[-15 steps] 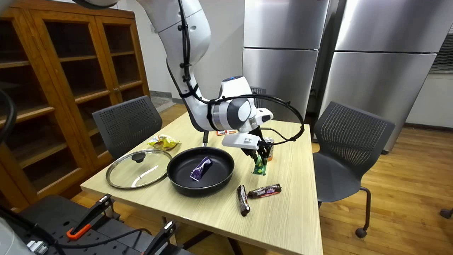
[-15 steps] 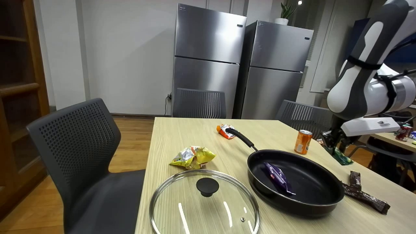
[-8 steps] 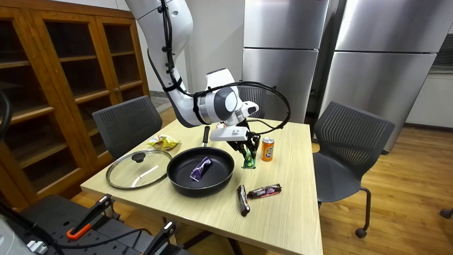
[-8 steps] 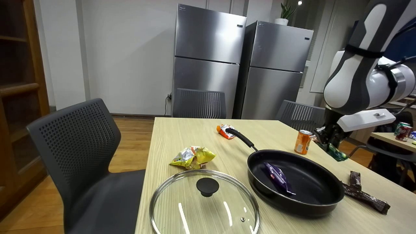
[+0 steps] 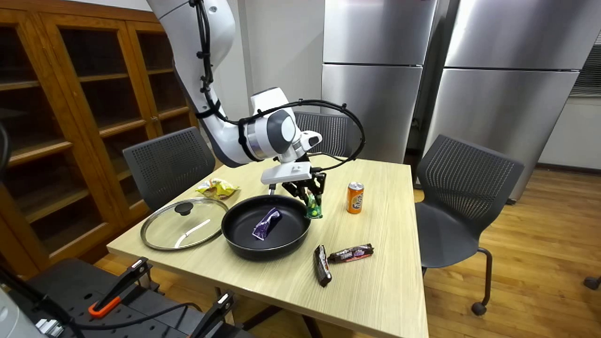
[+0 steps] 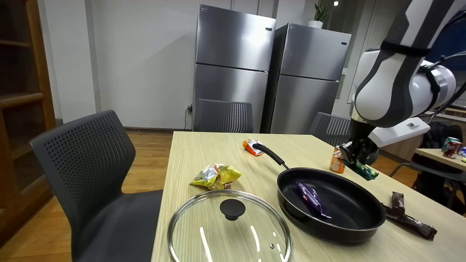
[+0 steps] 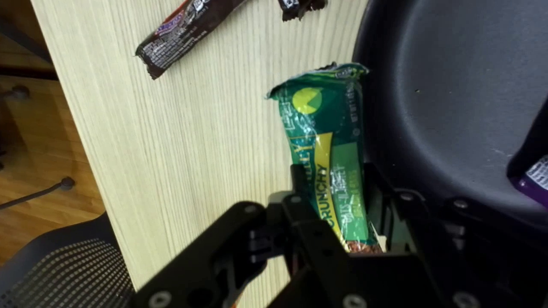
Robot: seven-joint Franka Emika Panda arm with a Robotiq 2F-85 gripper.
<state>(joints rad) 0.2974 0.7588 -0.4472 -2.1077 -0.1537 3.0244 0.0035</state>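
Pinching a green snack bar (image 7: 321, 124) marked "CRUNCHY" and "OATS 'N HONEY" in a partly closed gripper (image 7: 335, 179), just beside the rim of a black pan (image 5: 288, 227) cradling a purple packet (image 5: 266, 224). Pictured with an orange Fanta can (image 5: 355, 198) upright on the table (image 5: 375, 295) and two brown-wrapped bars (image 5: 351, 253) nearby.
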